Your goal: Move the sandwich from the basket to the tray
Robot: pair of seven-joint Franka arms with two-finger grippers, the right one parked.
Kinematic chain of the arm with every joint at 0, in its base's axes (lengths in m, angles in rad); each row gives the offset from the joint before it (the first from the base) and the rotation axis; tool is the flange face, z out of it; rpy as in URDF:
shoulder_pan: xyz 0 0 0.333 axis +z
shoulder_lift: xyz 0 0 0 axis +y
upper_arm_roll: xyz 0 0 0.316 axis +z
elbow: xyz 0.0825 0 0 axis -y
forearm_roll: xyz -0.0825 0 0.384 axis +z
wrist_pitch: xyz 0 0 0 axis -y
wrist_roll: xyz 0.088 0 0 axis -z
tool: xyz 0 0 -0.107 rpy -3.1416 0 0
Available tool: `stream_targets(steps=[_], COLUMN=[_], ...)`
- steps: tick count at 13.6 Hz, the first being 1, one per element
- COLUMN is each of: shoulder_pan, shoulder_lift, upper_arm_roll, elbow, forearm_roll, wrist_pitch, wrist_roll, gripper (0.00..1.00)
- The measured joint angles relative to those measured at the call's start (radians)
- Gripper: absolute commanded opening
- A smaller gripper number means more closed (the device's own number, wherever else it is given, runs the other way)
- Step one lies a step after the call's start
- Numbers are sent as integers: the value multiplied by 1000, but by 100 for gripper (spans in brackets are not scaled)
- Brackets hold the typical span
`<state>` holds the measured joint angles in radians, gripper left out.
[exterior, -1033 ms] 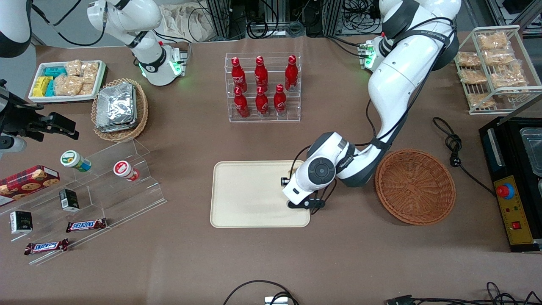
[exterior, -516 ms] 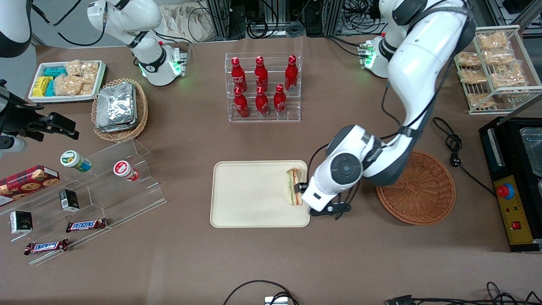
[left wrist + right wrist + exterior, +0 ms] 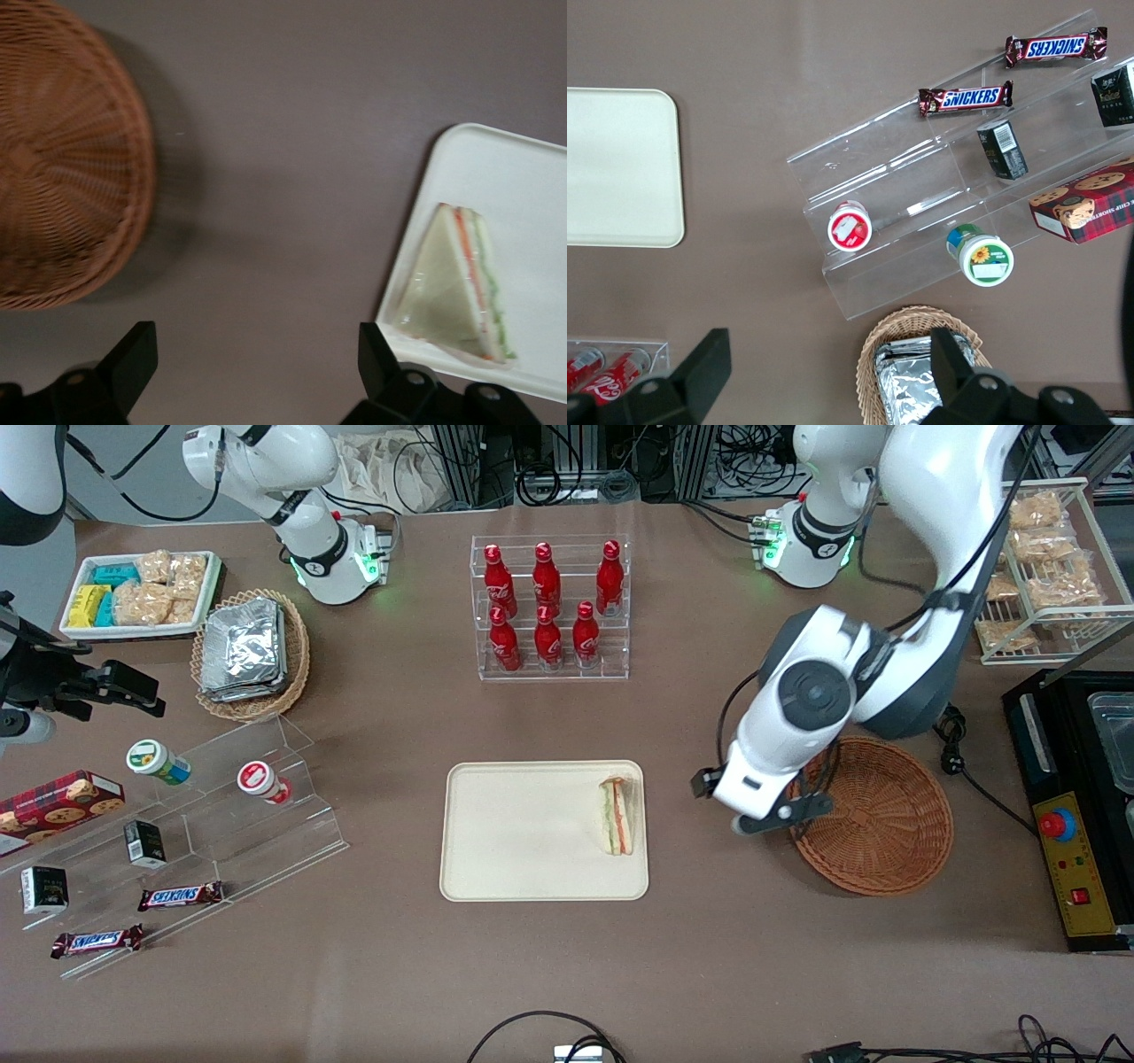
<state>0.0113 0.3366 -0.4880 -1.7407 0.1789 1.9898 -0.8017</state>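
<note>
Sandwich [image 3: 617, 816] on its edge on tray [image 3: 523, 841], filling layers toward front camera; gripper [image 3: 252, 367] between tray and basket [image 3: 873, 815].

basket [image 3: 873, 815]: woven wicker, rough | tray [image 3: 523, 841]: smooth matt plastic

The end effector [image 3: 719, 804] hung with its fingers [image 3: 135, 354] spread wide over the bare strip of desk [image 3: 709, 921] between the tray [image 3: 523, 841] and the basket [image 3: 886, 824] — nothing stood beneath it. The sandwich [image 3: 617, 816] lay by the tray's basket-side edge — the only obstacle there.
</note>
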Motion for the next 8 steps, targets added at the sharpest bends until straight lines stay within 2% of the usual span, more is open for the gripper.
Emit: stream_targets(steps=[3, 8], shoulder_pan=[72, 212], shoulder_lift=[-155, -196], upper_arm_roll=[7, 13], elbow=[-119, -69], forearm_roll=[-22, -25], wrist_pitch=[-13, -94], wrist_roll=[-11, 26], gripper=[100, 100])
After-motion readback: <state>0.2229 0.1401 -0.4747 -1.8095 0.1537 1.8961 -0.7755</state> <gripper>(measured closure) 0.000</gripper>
